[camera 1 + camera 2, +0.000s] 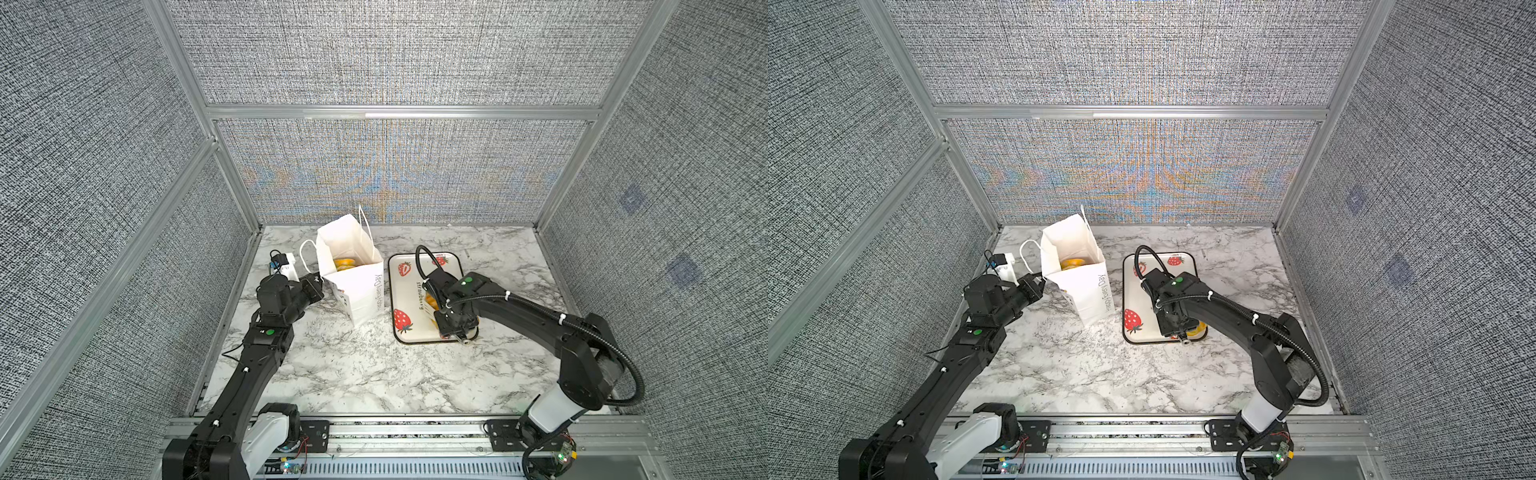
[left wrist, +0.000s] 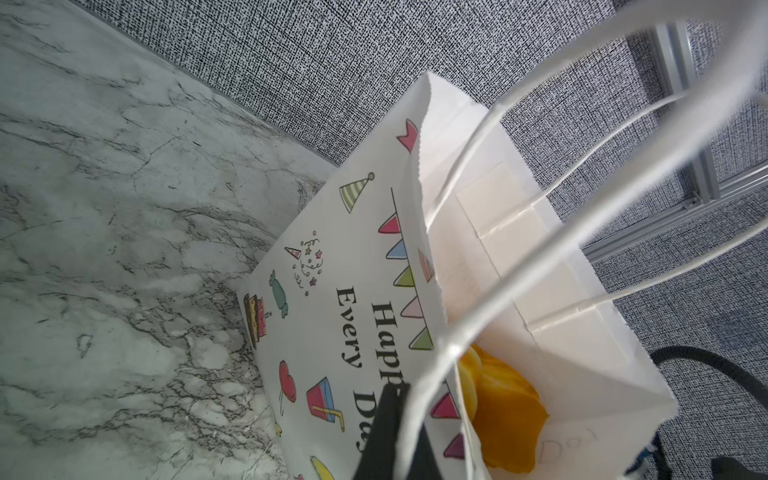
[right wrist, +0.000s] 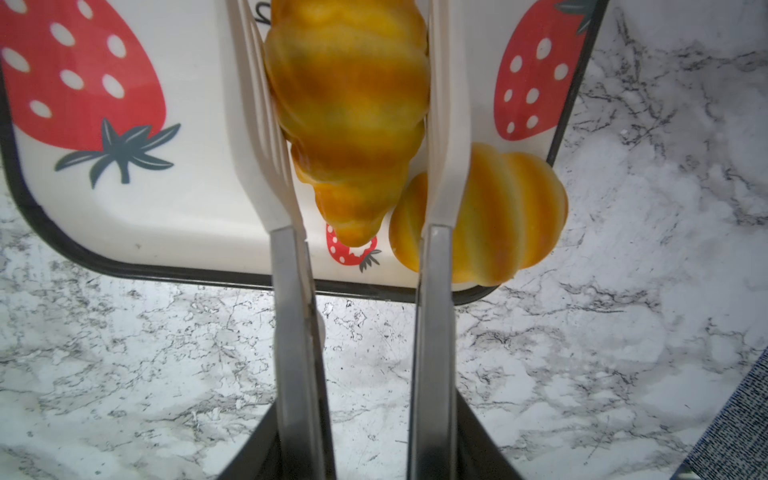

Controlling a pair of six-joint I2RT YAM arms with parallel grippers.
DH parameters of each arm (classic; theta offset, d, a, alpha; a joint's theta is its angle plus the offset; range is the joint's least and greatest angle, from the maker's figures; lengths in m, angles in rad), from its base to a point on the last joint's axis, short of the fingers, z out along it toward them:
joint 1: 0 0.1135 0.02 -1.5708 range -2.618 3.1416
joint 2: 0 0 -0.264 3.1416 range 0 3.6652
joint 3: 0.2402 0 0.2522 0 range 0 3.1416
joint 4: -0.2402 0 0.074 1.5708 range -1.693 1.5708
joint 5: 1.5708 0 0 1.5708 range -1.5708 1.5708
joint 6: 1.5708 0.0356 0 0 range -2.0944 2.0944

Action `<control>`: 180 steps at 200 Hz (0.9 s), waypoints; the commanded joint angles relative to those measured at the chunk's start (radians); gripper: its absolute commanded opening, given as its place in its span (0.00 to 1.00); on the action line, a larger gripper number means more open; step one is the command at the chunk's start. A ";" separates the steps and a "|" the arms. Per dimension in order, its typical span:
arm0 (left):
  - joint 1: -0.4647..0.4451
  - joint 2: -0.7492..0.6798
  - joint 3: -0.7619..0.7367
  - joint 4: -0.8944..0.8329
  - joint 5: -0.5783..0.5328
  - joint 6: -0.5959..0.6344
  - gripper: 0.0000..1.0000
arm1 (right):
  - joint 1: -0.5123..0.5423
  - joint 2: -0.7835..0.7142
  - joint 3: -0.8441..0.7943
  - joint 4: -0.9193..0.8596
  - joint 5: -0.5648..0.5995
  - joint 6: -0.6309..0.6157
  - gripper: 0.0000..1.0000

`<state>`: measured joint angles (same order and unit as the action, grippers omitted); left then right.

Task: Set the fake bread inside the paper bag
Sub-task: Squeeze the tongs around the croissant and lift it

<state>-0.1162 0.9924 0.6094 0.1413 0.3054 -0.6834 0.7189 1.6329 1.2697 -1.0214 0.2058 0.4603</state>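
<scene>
The white paper bag (image 1: 359,293) (image 1: 1090,295) stands open at the back left, tilted, with fake bread (image 1: 344,264) (image 2: 507,407) inside it. My left gripper (image 1: 319,279) (image 2: 397,401) is shut at the bag's cord handle. On the strawberry tray (image 1: 409,286) (image 3: 199,187), my right gripper (image 3: 347,50) has its long white fingers (image 3: 257,137) pressed on both sides of a ridged golden croissant (image 3: 349,108) (image 1: 430,301). A second croissant (image 3: 498,216) (image 1: 1196,330) lies at the tray's near corner, just outside one finger.
A small white device with a blue clip (image 1: 286,266) sits by the left wall behind my left wrist. Grey fabric walls enclose the marble table (image 1: 374,374) on three sides. An aluminium rail (image 1: 407,432) runs along the front edge.
</scene>
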 commanded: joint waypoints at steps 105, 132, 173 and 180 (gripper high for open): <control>-0.002 -0.018 0.024 -0.060 0.000 0.022 0.00 | 0.004 -0.090 0.150 0.035 0.108 -0.001 0.42; -0.001 -0.023 0.034 -0.075 0.000 0.025 0.00 | 0.015 -0.104 0.194 0.065 0.132 0.006 0.41; 0.000 -0.034 0.042 -0.086 -0.004 0.030 0.00 | 0.035 -0.157 0.223 0.147 0.145 0.005 0.41; 0.000 -0.034 0.042 -0.088 -0.002 0.031 0.00 | 0.037 -0.168 0.223 0.164 0.145 0.003 0.41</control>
<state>-0.1162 0.9607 0.6453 0.0856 0.3054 -0.6720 0.7467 1.4944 1.4815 -0.9421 0.3172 0.4545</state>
